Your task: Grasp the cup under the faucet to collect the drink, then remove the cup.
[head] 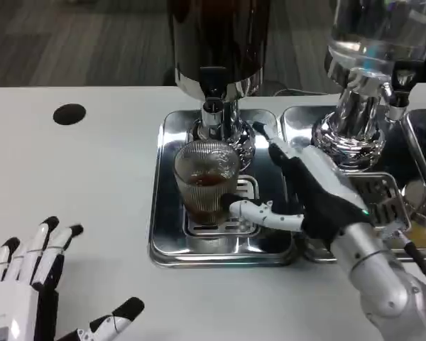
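One ribbed glass cup (206, 181), two drink dispensers (216, 50) (373, 64), three steel drip trays (163, 234) (298, 121), two hands (28, 284) (316, 188).

Bare worktop (92, 185) is lying open left of the steel drip tray (163, 241); the dark dispenser's faucet (213, 106) is crowding the ribbed glass cup (206, 181) from above.

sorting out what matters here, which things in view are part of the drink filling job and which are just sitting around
Part of the job:
- ribbed clear glass cup, some brown drink in it
- dark drink dispenser's chrome faucet above the cup
- silver metal drip tray under the cup
- right hand, fingers at the cup

Just lying about:
- clear dispenser on a chrome base
- black round hole in the white table
- left hand, open, waiting
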### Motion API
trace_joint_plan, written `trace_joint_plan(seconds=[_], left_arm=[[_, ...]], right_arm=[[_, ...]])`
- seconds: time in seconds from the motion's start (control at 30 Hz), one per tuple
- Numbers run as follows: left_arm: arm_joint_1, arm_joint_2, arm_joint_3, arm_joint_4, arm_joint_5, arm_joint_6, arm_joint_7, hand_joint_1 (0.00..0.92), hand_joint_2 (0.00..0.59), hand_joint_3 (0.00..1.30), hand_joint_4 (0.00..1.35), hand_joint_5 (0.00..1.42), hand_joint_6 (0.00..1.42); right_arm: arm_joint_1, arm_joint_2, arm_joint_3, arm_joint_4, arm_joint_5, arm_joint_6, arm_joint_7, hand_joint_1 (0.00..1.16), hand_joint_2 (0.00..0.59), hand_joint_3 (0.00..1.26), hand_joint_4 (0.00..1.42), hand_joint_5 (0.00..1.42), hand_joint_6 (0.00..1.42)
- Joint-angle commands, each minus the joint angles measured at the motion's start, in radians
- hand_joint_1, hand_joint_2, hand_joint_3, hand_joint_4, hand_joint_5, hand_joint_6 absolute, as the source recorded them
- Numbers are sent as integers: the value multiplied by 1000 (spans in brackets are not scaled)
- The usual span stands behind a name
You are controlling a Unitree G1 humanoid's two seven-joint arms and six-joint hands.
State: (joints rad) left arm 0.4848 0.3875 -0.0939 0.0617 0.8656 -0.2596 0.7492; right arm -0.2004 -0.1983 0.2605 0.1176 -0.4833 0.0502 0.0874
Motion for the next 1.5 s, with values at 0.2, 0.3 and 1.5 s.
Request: trace_joint_plan(seconds=[0.2, 0.3, 1.5], left_arm=[[15, 10, 17, -8, -5, -1, 13, 0, 74, 299, 0, 189, 107], [15, 9, 19, -5, -6, 0, 14, 0, 80, 305, 0, 198, 109], [39, 7, 52, 11, -40, -20, 34, 0, 91, 494, 36, 216, 112]], right_arm=[[-87, 37, 11, 92, 39, -30, -4, 483, 143, 0, 0, 0, 0], [-99, 43, 19, 103, 45, -34, -4, 482, 143, 0, 0, 0, 0], [-105, 89, 94, 169, -6, -47, -121, 646, 140, 0, 21, 66, 161]])
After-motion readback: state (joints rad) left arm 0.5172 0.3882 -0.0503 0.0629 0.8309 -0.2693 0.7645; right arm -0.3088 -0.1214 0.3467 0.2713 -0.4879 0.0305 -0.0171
